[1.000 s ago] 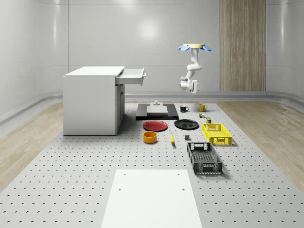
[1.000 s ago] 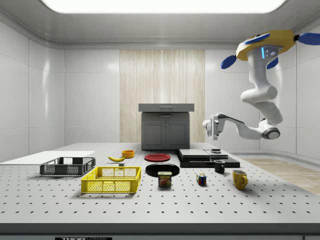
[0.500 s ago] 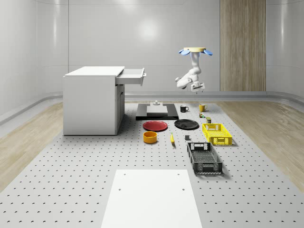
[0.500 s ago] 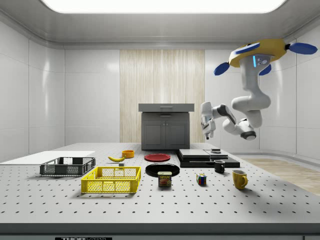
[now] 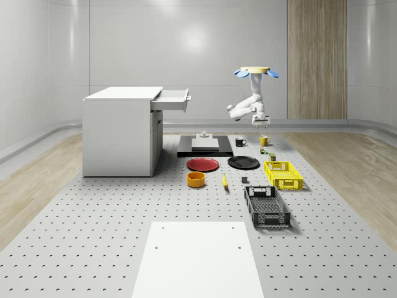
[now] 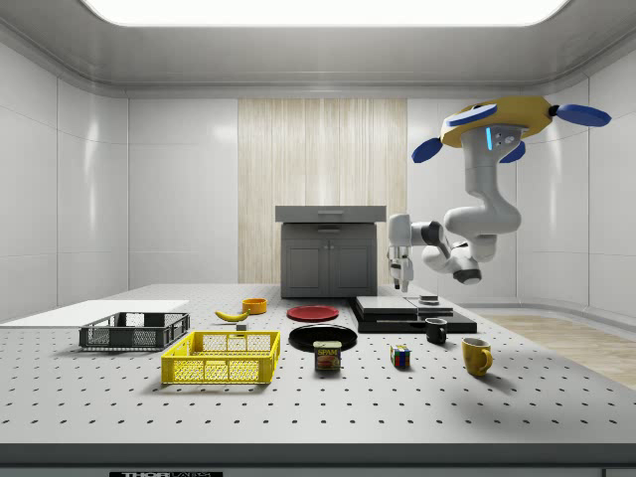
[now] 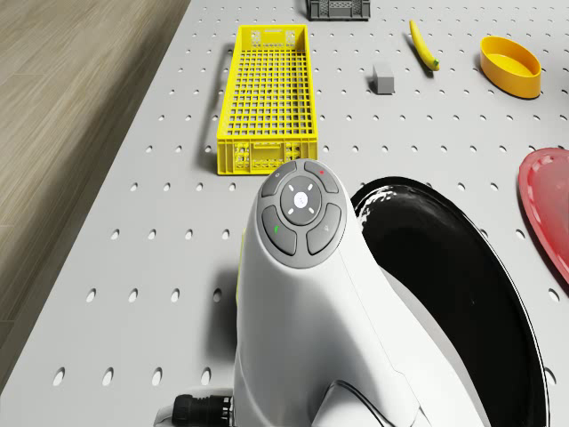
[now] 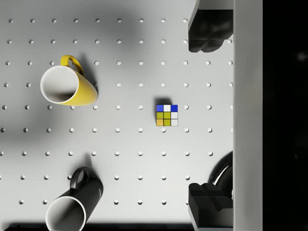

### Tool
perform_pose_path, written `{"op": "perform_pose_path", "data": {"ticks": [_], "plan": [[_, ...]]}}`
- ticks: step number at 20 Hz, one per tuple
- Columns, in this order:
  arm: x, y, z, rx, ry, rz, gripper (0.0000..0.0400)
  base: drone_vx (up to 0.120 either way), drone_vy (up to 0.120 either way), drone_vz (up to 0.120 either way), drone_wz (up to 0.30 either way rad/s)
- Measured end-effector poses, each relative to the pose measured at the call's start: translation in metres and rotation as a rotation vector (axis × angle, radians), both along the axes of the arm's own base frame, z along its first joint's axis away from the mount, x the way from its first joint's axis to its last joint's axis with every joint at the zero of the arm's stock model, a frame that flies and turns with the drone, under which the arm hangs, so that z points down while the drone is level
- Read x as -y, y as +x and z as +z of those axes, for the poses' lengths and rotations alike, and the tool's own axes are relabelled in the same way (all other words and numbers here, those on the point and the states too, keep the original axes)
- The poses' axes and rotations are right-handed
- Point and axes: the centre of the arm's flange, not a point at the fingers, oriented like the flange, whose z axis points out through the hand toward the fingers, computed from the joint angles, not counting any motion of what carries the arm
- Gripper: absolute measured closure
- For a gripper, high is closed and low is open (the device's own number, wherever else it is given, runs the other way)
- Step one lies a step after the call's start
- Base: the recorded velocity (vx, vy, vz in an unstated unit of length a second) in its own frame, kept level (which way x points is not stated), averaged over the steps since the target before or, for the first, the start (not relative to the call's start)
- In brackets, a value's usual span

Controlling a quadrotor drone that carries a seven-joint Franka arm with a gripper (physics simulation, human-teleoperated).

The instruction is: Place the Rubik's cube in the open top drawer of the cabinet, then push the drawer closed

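The Rubik's cube (image 8: 167,115) (image 6: 399,356) (image 5: 263,149) rests on the perforated table between the mugs and the black plate. My drone (image 6: 497,114) (image 5: 255,71) hovers high over that end of the table. The arm bends down so that the gripper (image 6: 397,278) (image 5: 261,123) (image 8: 202,118) points straight down, well above the cube and a little off to one side of it. Its fingers (image 8: 207,31) stand wide apart, open and empty. The grey cabinet (image 5: 121,133) (image 6: 330,260) stands across the table, its top drawer (image 5: 173,99) pulled out.
A yellow mug (image 8: 67,89) and a black mug (image 8: 72,204) stand near the cube. A black plate (image 7: 453,294), red plate (image 5: 203,164), yellow crate (image 7: 265,98), black crate (image 5: 267,207), orange bowl (image 5: 196,179), banana (image 7: 423,44) and can (image 6: 327,356) lie on the table.
The drone has shifted toward the side view's left and sunk slightly. The arm has swung the gripper from facing sideways to pointing down over the cube.
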Motion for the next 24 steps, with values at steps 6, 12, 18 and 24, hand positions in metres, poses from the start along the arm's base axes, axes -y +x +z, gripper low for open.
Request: {"op": "perform_pose_path", "data": {"ticks": [6, 12, 18, 24], "plan": [[0.0025, 0.0000, -0.0002, -0.001, -0.025, -0.001, 0.0000, 0.007, 0.000, -0.120, 0.000], [0.0033, 0.0000, -0.0002, -0.001, -0.034, -0.001, 0.0000, 0.000, 0.040, -0.120, 0.000], [0.0036, 0.0000, -0.0003, -0.002, -0.037, -0.001, 0.0000, 0.000, 0.000, -0.120, 0.000], [0.0037, 0.0000, -0.0003, -0.002, -0.038, -0.001, 0.0000, 0.000, 0.000, -0.120, 0.000]]}}
